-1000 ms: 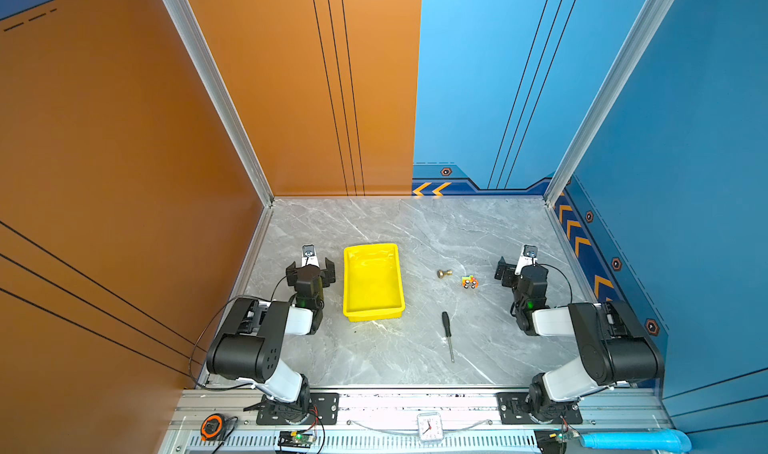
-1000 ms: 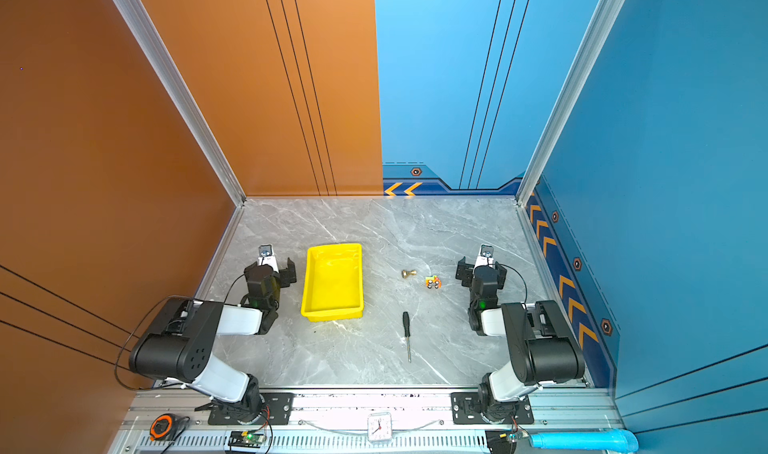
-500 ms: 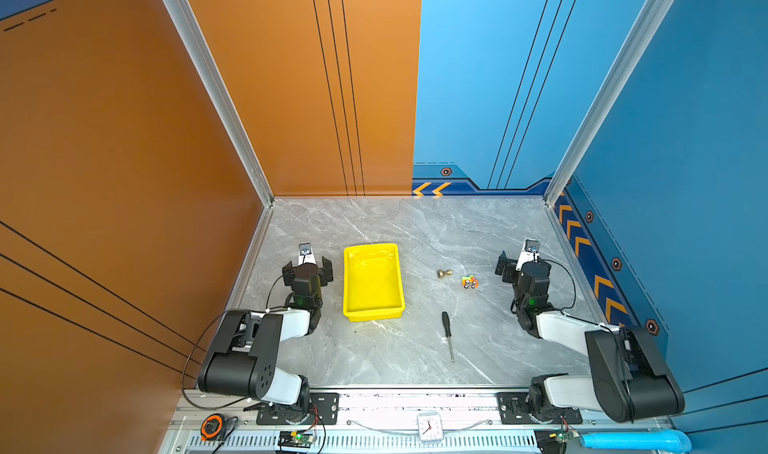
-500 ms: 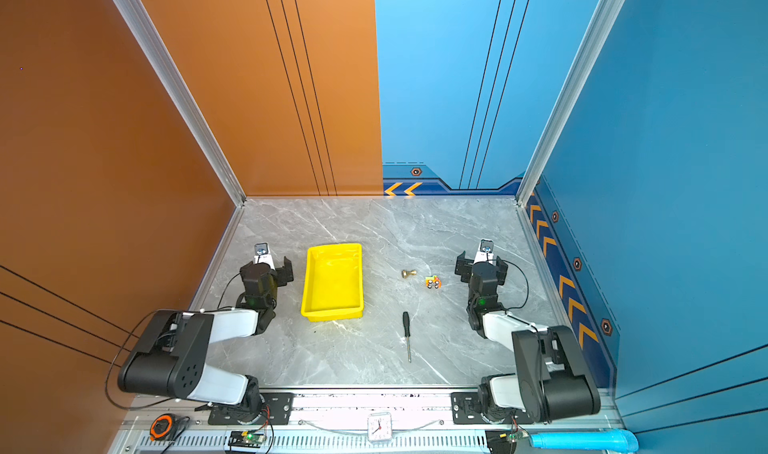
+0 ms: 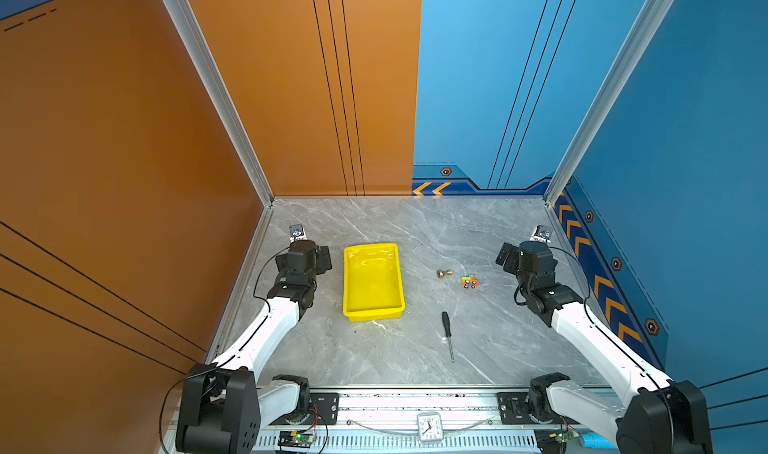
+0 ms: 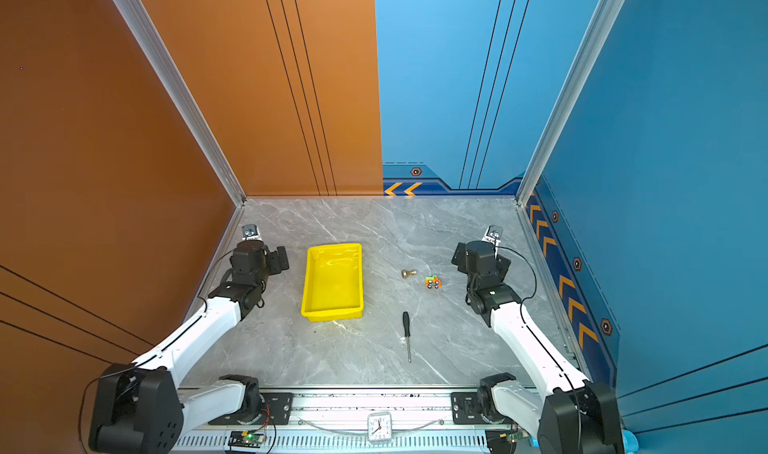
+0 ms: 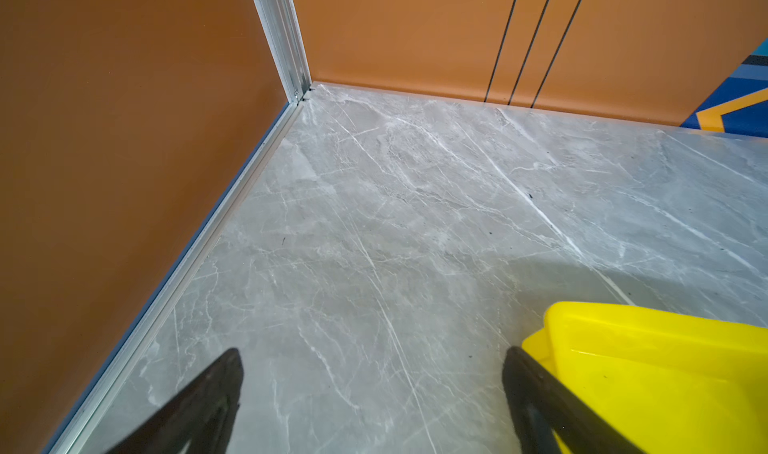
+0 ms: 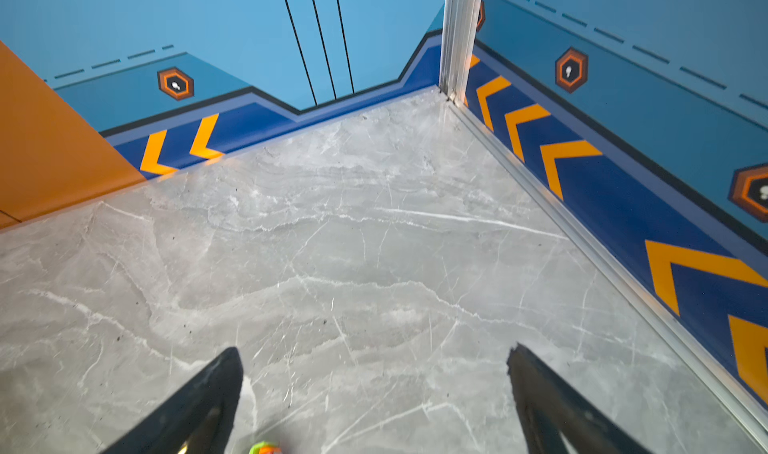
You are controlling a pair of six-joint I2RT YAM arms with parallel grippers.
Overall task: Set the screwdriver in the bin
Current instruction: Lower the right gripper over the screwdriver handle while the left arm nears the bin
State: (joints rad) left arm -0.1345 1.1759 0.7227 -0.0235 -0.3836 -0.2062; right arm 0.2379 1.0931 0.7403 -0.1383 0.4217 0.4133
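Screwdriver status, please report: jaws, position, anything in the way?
Both jaws open, empty. Screwdriver on table, right of bin, untouched. Brass knob and toy car farther back, not between them.

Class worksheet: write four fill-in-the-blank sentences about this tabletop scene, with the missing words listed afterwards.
1. The shallow yellow plastic bin is ____ inside.
2. The slim black-handled screwdriver lies on the grey marble table, ____ the bin.
3. The left gripper and right gripper both stand ____.
4. The small multicoloured toy car sits between the brass knob and the ____ gripper.
Missing words: empty; outside; open; right.
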